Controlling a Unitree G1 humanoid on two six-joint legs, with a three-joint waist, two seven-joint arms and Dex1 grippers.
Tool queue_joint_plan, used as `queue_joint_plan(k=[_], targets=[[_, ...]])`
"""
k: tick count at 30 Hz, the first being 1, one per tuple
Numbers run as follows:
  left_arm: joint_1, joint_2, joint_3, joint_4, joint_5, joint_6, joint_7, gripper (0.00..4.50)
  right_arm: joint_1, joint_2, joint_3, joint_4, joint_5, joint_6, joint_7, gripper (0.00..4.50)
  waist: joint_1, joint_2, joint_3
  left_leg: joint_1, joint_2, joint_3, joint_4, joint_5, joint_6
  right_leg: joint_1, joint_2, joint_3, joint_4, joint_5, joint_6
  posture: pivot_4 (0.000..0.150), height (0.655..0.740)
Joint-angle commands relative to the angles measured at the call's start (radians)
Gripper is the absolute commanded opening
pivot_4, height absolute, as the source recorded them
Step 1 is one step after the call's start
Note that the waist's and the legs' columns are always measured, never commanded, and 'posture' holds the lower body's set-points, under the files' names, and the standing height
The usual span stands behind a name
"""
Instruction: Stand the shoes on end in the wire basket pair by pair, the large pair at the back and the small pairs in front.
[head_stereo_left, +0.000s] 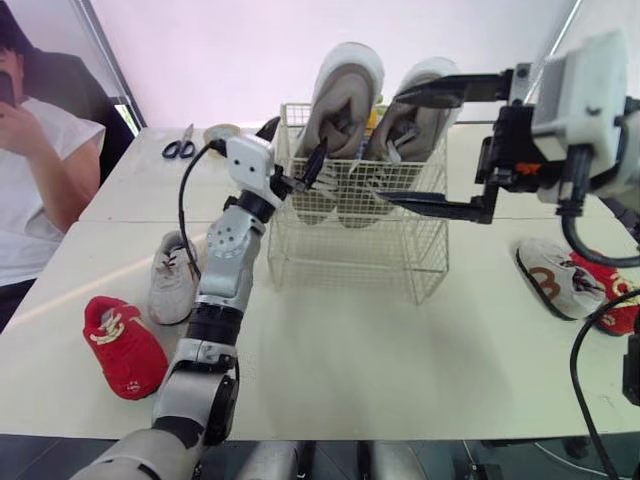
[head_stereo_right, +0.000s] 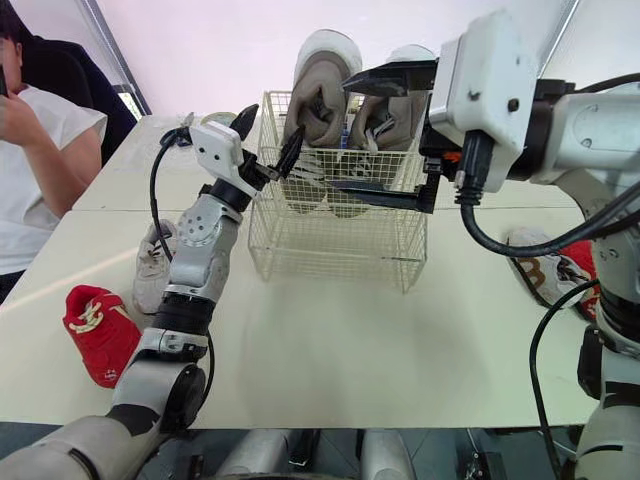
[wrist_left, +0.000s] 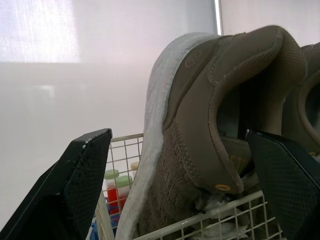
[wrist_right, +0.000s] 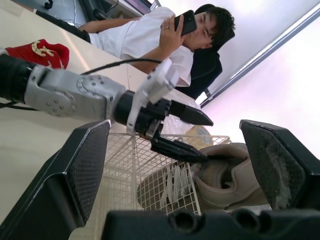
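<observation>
Two large beige shoes stand on end at the back of the wire basket (head_stereo_left: 352, 262): the left one (head_stereo_left: 342, 92) and the right one (head_stereo_left: 418, 130). My left gripper (head_stereo_left: 295, 140) is open at the basket's left rim; its fingers straddle the left large shoe (wrist_left: 200, 130) without closing on it. My right gripper (head_stereo_left: 390, 147) is open wide in front of the right large shoe. On the table lie a small red shoe (head_stereo_left: 120, 345) and a small grey shoe (head_stereo_left: 172, 278) at the left. A small white-and-brown shoe (head_stereo_left: 552, 277) and another red shoe (head_stereo_left: 612, 298) lie at the right.
Scissors (head_stereo_left: 180, 148) and a roll of tape (head_stereo_left: 220, 132) lie on the far table behind the basket's left side. A person (head_stereo_left: 35, 170) sits at the left holding a phone. Open tabletop (head_stereo_left: 350, 360) lies in front of the basket.
</observation>
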Motion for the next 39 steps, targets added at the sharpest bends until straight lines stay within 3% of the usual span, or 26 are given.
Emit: queue_joint_plan(k=[1,4,9,13,15,21,26,29,39], targets=[[0.012,0.086,0.032,-0.201,-0.117,0.172,-0.07,4.42,-0.003,-0.017,-0.026,0.006,-0.004,-0.012,0.003,4.5,-0.002,0.0,0.0,-0.001,0.0,0.0,0.0,0.0,0.0,-0.001,0.0,0.0,0.0,0.0,0.0,0.15,0.74],[0.004,0.175,0.046,-0.297,-0.224,0.334,-0.144,4.42,0.024,-0.033,-0.056,0.016,-0.004,-0.001,-0.006,4.5,-0.002,0.0,0.0,-0.002,0.0,0.0,0.0,0.0,0.0,-0.007,0.0,0.0,0.0,0.0,0.0,0.15,0.74],[-0.044,0.361,0.107,-0.384,-0.54,0.707,-0.319,4.42,0.121,-0.039,-0.211,0.024,0.062,0.09,-0.084,4.5,0.0,0.0,0.001,-0.004,0.0,0.0,0.0,0.0,0.0,-0.01,0.0,0.0,0.001,0.0,0.0,0.15,0.74],[-0.075,0.482,0.095,-0.407,-0.679,0.908,-0.445,4.42,0.259,-0.039,-0.354,0.033,0.054,0.149,-0.171,4.5,0.001,0.0,0.001,-0.005,0.0,0.0,0.0,0.0,0.0,-0.011,0.0,0.001,0.001,0.0,0.0,0.15,0.74],[-0.084,0.54,0.075,-0.425,-0.722,0.976,-0.528,4.42,0.4,-0.044,-0.44,0.046,-0.016,0.165,-0.222,4.5,0.001,0.0,0.001,-0.006,0.0,0.0,0.0,0.0,0.0,-0.011,0.0,0.001,0.0,0.0,-0.001,0.15,0.74],[-0.115,0.565,0.051,-0.405,-0.732,1.019,-0.615,4.42,0.751,-0.016,-0.59,0.107,-0.209,0.122,-0.331,4.5,0.017,0.003,0.002,-0.006,0.0,0.002,-0.001,0.0,0.0,-0.01,0.0,0.004,0.001,-0.002,-0.004,0.15,0.74],[-0.113,0.544,0.017,-0.4,-0.691,0.997,-0.639,4.42,0.941,0.064,-0.658,0.164,-0.263,0.092,-0.359,4.5,0.024,0.004,0.002,-0.006,0.0,0.002,-0.002,0.001,-0.001,-0.009,0.0,0.004,0.001,-0.003,-0.006,0.15,0.74],[-0.096,0.527,0.009,-0.416,-0.678,0.989,-0.639,4.42,0.995,0.084,-0.66,0.232,-0.289,0.044,-0.362,4.5,0.022,0.004,0.003,-0.006,0.0,0.003,-0.001,0.001,-0.001,-0.009,0.0,0.004,0.001,-0.003,-0.006,0.15,0.74],[-0.053,0.511,0.004,-0.47,-0.655,0.984,-0.616,4.42,0.939,0.09,-0.605,0.44,-0.275,0.045,-0.381,4.5,0.023,0.004,0.003,-0.006,0.0,0.003,-0.002,0.001,-0.001,-0.008,0.0,0.004,0.0,-0.003,-0.006,0.15,0.74]])
